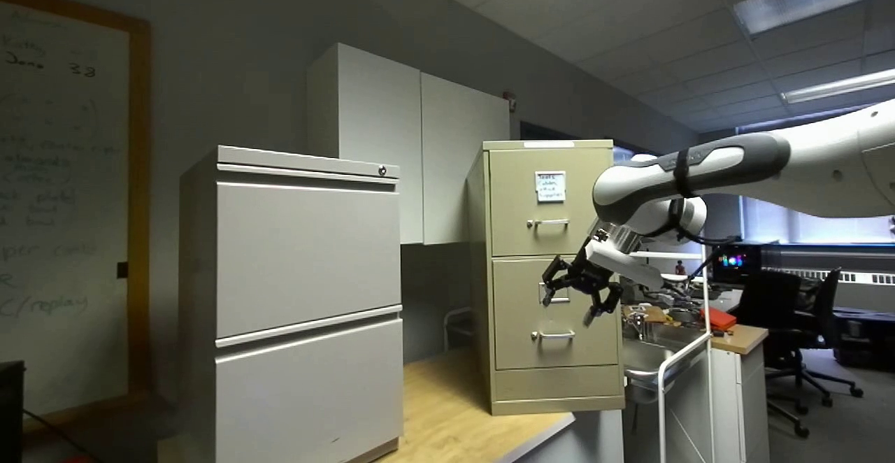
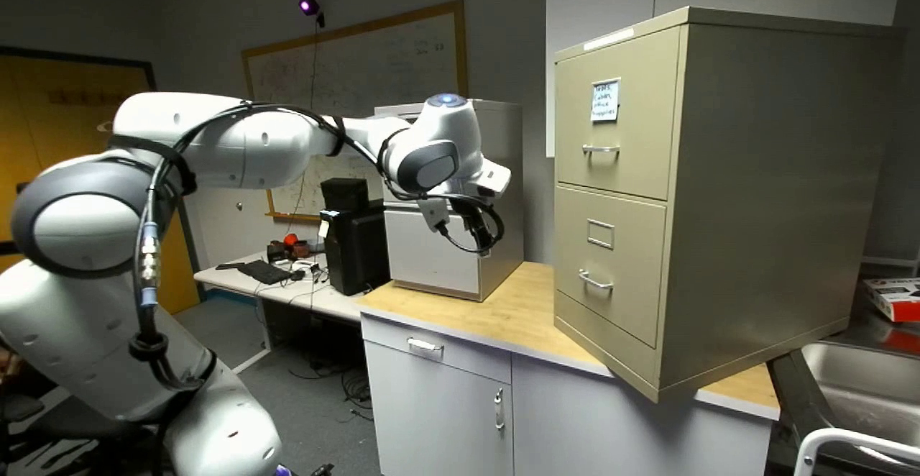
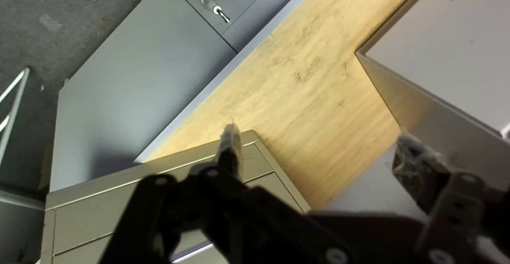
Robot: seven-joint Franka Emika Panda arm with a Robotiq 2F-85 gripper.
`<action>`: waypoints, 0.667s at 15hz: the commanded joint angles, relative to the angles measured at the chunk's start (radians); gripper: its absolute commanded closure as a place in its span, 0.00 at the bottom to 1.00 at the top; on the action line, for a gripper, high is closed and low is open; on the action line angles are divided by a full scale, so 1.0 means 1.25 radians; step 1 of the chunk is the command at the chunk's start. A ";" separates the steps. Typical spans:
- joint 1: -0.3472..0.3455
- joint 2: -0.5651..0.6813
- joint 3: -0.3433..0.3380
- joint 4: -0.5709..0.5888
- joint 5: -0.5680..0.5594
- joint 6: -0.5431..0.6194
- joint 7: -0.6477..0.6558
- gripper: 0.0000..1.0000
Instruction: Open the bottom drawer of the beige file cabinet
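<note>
The beige file cabinet point(image 1: 479, 253) stands tall and narrow on the wooden counter; it also shows in an exterior view point(image 2: 776, 195) and the wrist view point(image 3: 99, 184). Its bottom drawer point(image 1: 514, 309) is closed, the front flush with the frame; it also shows in an exterior view point(image 2: 640, 260). A small silver handle point(image 1: 556, 336) is on that front, also in an exterior view point(image 2: 595, 280). My gripper point(image 1: 567, 309) is open and empty, in front of the drawer front and apart from it. In the wrist view the fingers point(image 3: 318, 132) are wide apart; the left finger overlaps the cabinet's lower edge.
A wider pale grey cabinet point(image 1: 308, 260) stands on the same wooden counter point(image 2: 528, 300), beside the beige one. The upper drawer point(image 1: 510, 204) has white paper and its own handle. A sink point(image 2: 862, 382) and a white metal rail point(image 1: 663, 393) lie near the cabinet.
</note>
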 commanded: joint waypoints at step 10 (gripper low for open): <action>-0.057 0.345 -0.097 0.306 0.243 -0.034 0.133 0.00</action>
